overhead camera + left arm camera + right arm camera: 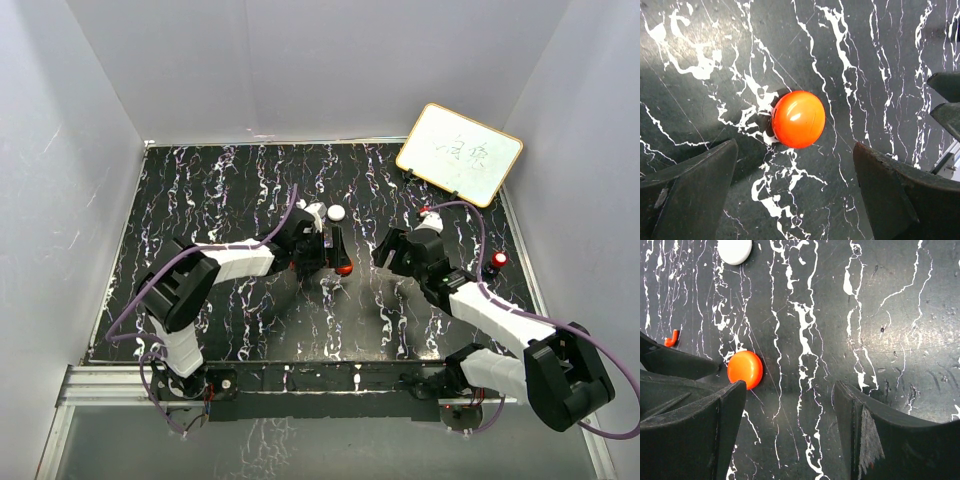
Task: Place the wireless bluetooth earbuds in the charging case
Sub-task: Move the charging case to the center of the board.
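Black marble tabletop (230, 190) veined with white, boxed in by pale walls. An orange-red domed disc (798, 119) lies flat and closed near the middle. The left gripper (795, 165) hovers over this disc with its jaws wide apart, one finger on each side and neither touching it. The right gripper (790, 390) is just beside the disc, jaws apart, holding nothing; whether one fingertip touches the disc cannot be told. A tiny orange hooked earbud (671, 339) lies loose on the marble near the disc, inside no container. A white round disc (735, 250) rests beyond the orange-red one, apart from it. A whiteboard (460, 152) leans far beyond the disc, to its right.
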You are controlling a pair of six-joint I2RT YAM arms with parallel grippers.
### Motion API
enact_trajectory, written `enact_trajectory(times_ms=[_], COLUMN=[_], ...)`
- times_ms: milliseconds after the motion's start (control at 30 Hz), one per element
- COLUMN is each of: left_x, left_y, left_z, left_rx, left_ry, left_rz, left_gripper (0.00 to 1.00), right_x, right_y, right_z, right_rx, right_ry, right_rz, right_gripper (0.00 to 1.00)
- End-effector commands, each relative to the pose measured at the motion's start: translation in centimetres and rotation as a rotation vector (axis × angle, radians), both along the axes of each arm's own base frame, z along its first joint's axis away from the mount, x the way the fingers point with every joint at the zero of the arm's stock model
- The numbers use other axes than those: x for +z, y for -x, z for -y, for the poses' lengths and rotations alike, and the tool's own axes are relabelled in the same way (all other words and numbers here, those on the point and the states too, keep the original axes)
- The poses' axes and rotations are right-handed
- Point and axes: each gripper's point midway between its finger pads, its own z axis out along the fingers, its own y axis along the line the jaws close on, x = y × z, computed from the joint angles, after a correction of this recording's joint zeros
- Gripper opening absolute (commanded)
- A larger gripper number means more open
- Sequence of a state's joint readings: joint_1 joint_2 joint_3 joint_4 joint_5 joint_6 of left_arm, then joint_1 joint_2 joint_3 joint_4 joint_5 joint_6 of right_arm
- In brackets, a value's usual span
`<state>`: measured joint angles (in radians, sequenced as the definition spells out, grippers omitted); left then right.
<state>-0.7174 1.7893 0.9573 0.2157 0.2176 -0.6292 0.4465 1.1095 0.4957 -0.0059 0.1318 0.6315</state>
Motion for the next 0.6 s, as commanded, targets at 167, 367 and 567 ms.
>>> enact_trajectory(times_ms=[167,367,567], left_x=[1.6,1.5,0.9], left_y=[-1.1,-0.6,0.0], left_z=[2.2,3.0,2.7], left_rx=[-0.010,-0.031,-0.033], left_ry=[0.075,0.096,0.033], left_rz=[0.045,0.032,0.006], left_gripper=[0.99,0.99,0.98], right_x=[0.6,0.2,0.0], right_y=[-0.2,0.1,0.2], right_z=[-0.2,-0.1,0.0], right_rx=[0.012,0.012,0.011], right_ry=[-0.038,-0.043,-0.044], right_rz=[0.019,0.008,0.000], right_gripper=[0.68,0.68,0.68])
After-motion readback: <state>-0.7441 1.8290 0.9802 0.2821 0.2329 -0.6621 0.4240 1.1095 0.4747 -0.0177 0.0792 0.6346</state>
